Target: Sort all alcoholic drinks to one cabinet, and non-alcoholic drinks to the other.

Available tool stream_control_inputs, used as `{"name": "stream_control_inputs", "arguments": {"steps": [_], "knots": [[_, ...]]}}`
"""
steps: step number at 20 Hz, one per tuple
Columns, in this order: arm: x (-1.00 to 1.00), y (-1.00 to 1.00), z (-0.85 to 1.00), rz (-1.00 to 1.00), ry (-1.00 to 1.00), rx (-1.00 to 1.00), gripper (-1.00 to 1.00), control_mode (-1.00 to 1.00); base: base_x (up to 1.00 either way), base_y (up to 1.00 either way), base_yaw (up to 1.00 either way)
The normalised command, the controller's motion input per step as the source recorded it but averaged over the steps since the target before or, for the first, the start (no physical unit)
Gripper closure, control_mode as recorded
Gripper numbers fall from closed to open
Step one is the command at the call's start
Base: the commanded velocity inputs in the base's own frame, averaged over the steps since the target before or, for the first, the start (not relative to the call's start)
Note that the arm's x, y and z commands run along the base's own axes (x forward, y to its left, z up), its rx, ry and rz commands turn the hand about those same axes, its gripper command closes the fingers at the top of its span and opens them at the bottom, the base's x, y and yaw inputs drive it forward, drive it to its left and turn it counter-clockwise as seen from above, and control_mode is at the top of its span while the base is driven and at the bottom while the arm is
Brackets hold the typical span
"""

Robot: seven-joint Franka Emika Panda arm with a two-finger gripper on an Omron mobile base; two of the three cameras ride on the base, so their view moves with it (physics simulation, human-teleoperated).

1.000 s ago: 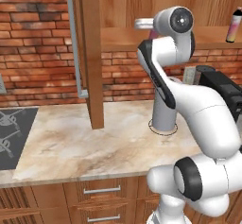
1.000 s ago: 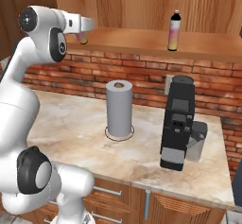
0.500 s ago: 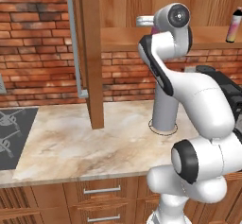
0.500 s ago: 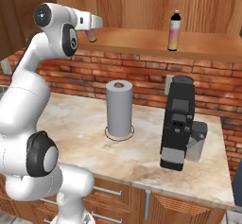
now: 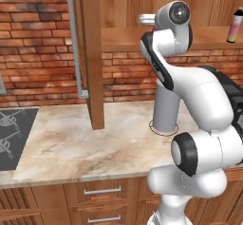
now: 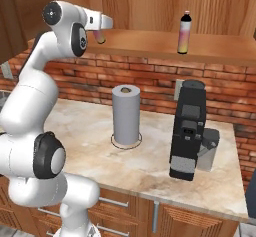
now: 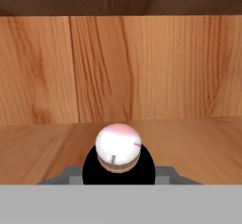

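In the hand view, gripper (image 7: pixel 118 173) pinching pink bottle (image 7: pixel 118 147); another (image 6: pixel 184 32) in the right base view.

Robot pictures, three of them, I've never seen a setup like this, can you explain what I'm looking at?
This is a rendered kitchen with a white robot arm on a base that can drive. Two pictures come from cameras on that base, behind the arm to its left and right. The third comes from a camera on the hand, looking along the gripper.

On the marble counter stand a grey paper-towel roll and a black coffee machine. Above is a wooden cabinet shelf, where one small pink bottle stands.

The gripper is closed on a second pink bottle, holding it at the shelf's left end.
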Motion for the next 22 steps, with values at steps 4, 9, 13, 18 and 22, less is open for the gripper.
{"name": "stream_control_inputs", "arguments": {"steps": [4,9,13,18,22], "knots": [[0.14,-0.13,-0.12,0.00,0.00,0.02,1.00,-1.00,0.00,0.00,0.00],[0.08,-0.03,-0.10,0.00,0.00,0.01,-1.00,-1.00,0.00,0.00,0.00],[0.08,0.00,-0.01,0.00,0.00,0.01,-1.00,-1.00,0.00,0.00,0.00],[0.08,0.00,-0.01,0.00,0.00,0.00,-1.00,-1.00,0.00,0.00,0.00],[0.00,0.00,0.00,0.00,0.00,0.00,-1.00,-1.00,0.00,0.00,0.00]]}}
